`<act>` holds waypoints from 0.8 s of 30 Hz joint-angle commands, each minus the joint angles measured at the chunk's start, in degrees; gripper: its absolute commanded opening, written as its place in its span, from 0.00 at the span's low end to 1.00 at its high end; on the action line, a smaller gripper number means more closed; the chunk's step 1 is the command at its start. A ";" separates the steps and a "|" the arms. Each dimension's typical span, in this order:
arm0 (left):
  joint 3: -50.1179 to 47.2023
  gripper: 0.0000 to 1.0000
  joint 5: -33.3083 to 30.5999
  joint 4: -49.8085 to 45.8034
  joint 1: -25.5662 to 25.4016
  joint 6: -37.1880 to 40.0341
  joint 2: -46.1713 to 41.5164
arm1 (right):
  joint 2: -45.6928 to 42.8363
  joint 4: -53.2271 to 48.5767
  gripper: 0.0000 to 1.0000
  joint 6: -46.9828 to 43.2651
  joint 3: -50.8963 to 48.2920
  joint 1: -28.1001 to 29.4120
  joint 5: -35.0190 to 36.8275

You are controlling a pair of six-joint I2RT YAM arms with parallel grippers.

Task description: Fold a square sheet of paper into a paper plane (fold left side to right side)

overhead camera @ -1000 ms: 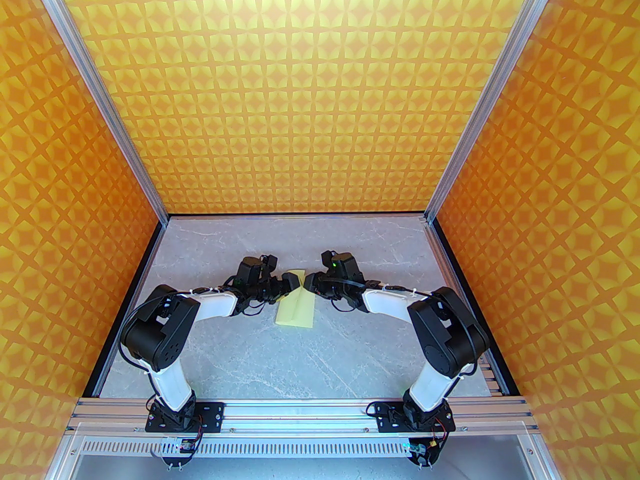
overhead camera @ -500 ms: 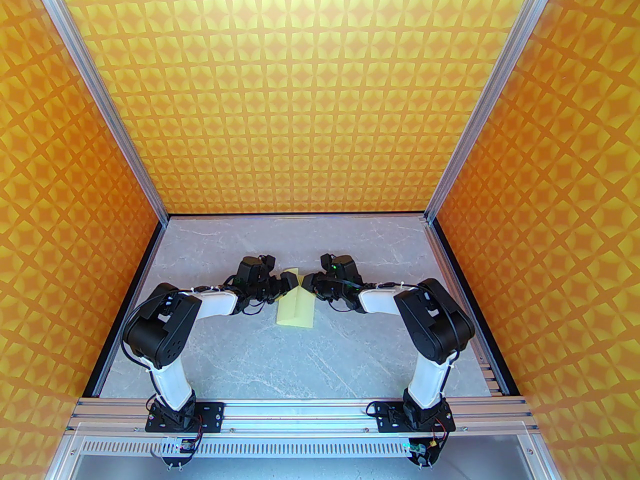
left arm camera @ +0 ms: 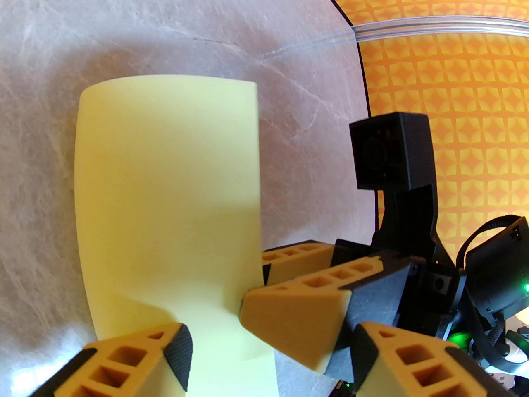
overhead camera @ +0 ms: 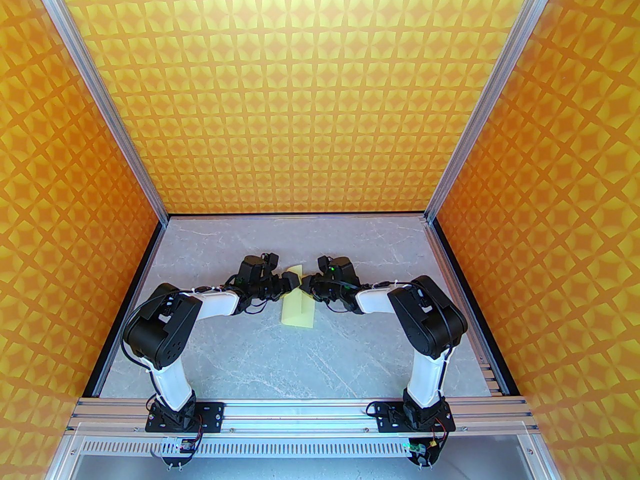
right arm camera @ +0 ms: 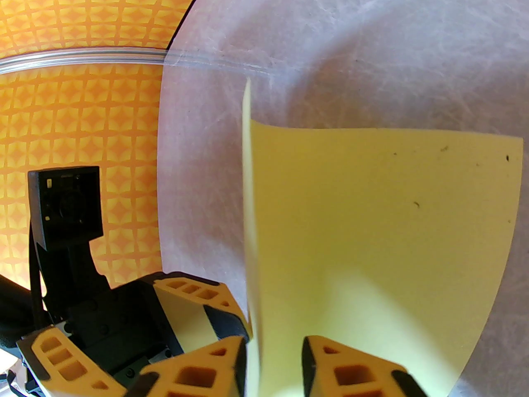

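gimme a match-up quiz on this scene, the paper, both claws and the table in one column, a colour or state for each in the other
1 square sheet of paper
2 left claw
3 right claw
4 table

a grey, marbled
b jaws wide apart
c pale yellow, one side lifted
d astride the paper's raised edge

Pairs: 1-c, 2-b, 3-d, 4-a

Both arms are reaching inward over grey marbled table [overhead camera: 280, 363], meeting mid-table. Left gripper [overhead camera: 292, 281] and right gripper [overhead camera: 304, 284] are nearly touching tip to tip over far end of pale yellow square sheet of paper [overhead camera: 296, 314]. Sheet is lying creased lengthwise, far part sticking up between tips. Orange patterned walls [overhead camera: 310, 93] are enclosing table.
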 commanded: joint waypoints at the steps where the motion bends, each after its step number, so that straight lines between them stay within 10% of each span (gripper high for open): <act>1: 1.20 0.68 1.29 0.37 -0.53 -0.03 -0.33 | -0.14 2.05 0.21 0.29 -0.60 -0.09 -0.65; 8: 1.96 0.72 1.24 -2.92 -0.19 1.86 -1.65 | -1.11 1.70 0.01 -0.29 -1.50 -1.22 -0.91; 24: 6.97 0.54 -2.67 -23.02 2.46 14.18 -0.02 | -2.09 1.18 0.00 -2.13 -4.52 -2.83 -0.54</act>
